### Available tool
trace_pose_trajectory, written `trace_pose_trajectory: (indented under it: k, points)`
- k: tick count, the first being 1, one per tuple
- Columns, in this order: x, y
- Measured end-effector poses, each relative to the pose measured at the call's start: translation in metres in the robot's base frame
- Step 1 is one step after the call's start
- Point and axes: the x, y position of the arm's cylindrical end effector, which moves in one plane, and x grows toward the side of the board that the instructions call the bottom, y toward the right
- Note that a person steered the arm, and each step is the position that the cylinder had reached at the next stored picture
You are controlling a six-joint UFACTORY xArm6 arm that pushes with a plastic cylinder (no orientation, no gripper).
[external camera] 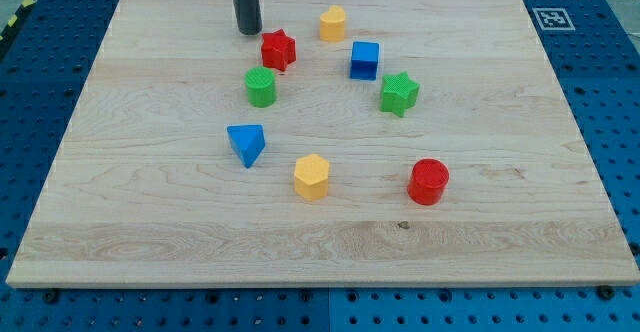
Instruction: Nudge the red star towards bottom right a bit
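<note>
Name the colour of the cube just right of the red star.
Blue. The cube shows clearly in the camera view, to the view's right of the red star.

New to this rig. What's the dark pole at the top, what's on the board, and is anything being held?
There is a single camera picture, looking down at an angle on a wooden board that lies on a blue perforated table. The dark pole is the end of a robot arm: it has no gripper, only a straight rod. My tip slides over the board and pushes blocks, so nothing is held.

My tip stands just to the upper left of the red star, close to it; I cannot tell whether they touch.

The other blocks: a yellow block near the top, a blue cube, a green star, a green cylinder, a blue triangular block, a second yellow block and a red cylinder.
</note>
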Motion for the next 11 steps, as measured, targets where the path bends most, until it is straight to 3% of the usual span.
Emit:
trace_pose_trajectory:
  k: [2, 7, 8, 9, 11]
  points:
    - [0.027, 0.01]
    - [0.036, 0.016]
    - [0.035, -0.009]
    - [0.036, -0.073]
    - [0.108, -0.103]
